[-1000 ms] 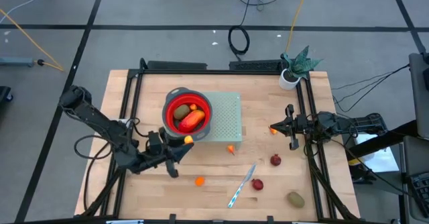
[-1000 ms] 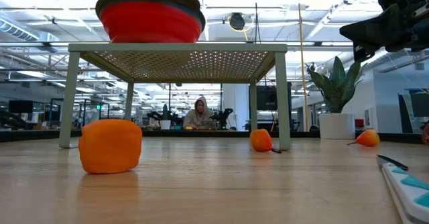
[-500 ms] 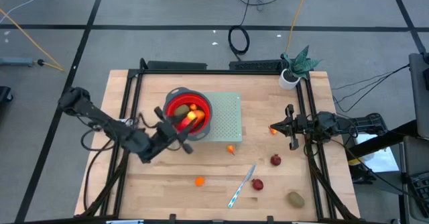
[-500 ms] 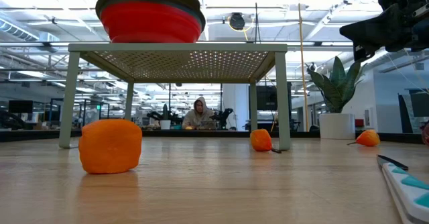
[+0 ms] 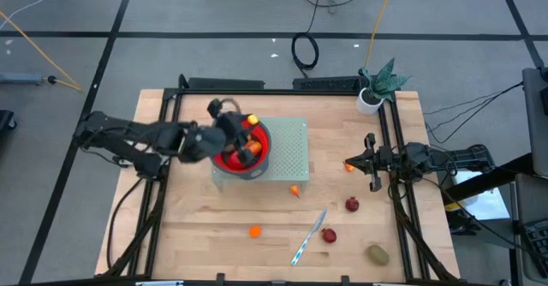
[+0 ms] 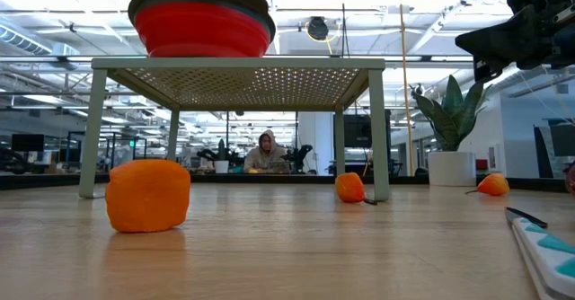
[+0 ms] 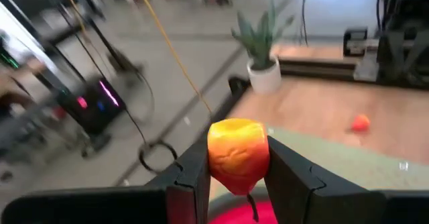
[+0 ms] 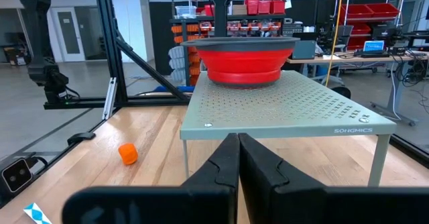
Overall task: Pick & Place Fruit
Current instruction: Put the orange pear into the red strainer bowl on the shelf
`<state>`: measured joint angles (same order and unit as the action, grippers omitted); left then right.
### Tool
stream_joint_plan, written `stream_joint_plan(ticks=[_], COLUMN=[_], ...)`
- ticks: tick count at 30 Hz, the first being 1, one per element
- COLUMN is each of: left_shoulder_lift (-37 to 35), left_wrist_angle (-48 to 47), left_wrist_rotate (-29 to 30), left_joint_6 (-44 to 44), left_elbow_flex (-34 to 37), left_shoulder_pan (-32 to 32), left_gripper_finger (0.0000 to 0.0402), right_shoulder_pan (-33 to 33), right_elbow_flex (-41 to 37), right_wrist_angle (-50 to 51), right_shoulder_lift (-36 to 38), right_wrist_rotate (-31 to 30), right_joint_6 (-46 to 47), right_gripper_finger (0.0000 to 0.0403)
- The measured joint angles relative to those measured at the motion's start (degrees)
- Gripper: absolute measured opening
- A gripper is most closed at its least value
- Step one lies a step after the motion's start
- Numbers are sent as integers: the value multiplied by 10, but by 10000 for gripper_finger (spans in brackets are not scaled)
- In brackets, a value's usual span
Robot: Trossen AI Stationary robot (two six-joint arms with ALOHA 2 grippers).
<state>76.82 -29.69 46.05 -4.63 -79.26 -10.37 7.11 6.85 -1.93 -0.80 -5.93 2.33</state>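
Note:
My left gripper (image 5: 247, 122) is shut on a small orange-yellow fruit (image 7: 238, 153) above the far rim of the red bowl (image 5: 241, 152). The bowl stands on a pale green perforated stand (image 5: 288, 149) and holds an orange-red fruit (image 5: 249, 150) and others. Loose fruits lie on the table: orange ones (image 5: 255, 231) (image 5: 295, 191) (image 5: 349, 167), a dark red one (image 5: 352, 204), a red one (image 5: 329, 235) and an olive-brown one (image 5: 378, 254). My right gripper (image 5: 369, 162) waits shut at the table's right side. My left gripper pinches the orange-yellow fruit by its two opposite sides (image 7: 213, 158) between its two fingers (image 7: 193, 177). The fingers reach out nearly level, from the table's left side. The fruit is lifted clear, over the red bowl (image 7: 249, 214).
A silver-and-blue knife (image 5: 308, 237) lies near the front among the loose fruits. A potted plant (image 5: 375, 86) stands at the far right corner. Dark frame rails run along the table's left and right sides. In the low view the stand (image 6: 238, 66) carries the bowl (image 6: 202, 23).
My left gripper has swung from in front of the bowl toward the far edge, rolling its wrist, with the orange-yellow fruit still between its fingers. The fruit now hangs over the bowl's far rim.

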Motion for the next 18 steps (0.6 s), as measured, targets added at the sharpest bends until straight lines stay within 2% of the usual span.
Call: stream_joint_plan(ticks=[9, 13, 18], left_shoulder_lift=[0, 0, 5], left_wrist_angle=[-169, -220, -235], left_wrist_rotate=[-225, -283, -324], left_joint_6=[-115, -169, -216], left_elbow_flex=[-26, -26, -26], left_shoulder_pan=[103, 127, 140], left_gripper_finger=[113, 113, 113], right_shoulder_pan=[0, 0, 0], right_elbow_flex=[0, 0, 0], right_wrist_angle=[0, 0, 0], right_shoulder_lift=[0, 0, 0], right_wrist_rotate=[0, 0, 0], right_joint_6=[0, 0, 0], right_gripper_finger=[0, 0, 0])
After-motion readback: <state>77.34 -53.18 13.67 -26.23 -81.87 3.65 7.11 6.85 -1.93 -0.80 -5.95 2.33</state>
